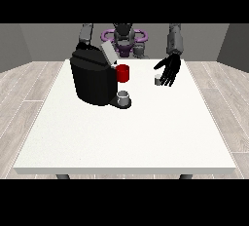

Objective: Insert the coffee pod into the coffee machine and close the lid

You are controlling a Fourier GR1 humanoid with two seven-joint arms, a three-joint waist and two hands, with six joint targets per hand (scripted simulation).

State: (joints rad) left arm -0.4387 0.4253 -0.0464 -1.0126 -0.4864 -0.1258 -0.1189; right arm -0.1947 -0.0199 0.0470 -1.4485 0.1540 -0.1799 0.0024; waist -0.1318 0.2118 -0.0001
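A black coffee machine (92, 80) stands on the white table (126, 132) at the view's left, its grey lid (108, 53) tilted up and open. A small grey cup (124, 98) sits on the machine's base at its front. A small grey coffee pod (158, 79) rests on the table right of the machine. The hand at the view's right (170, 69) hovers just over and beside the pod, fingers spread and pointing down, not closed round it. The other arm goes down behind the machine, and its hand is hidden.
The machine's red pod holder juts from its right side, above the grey cup. The robot's torso (124, 40) is behind the table's far edge.
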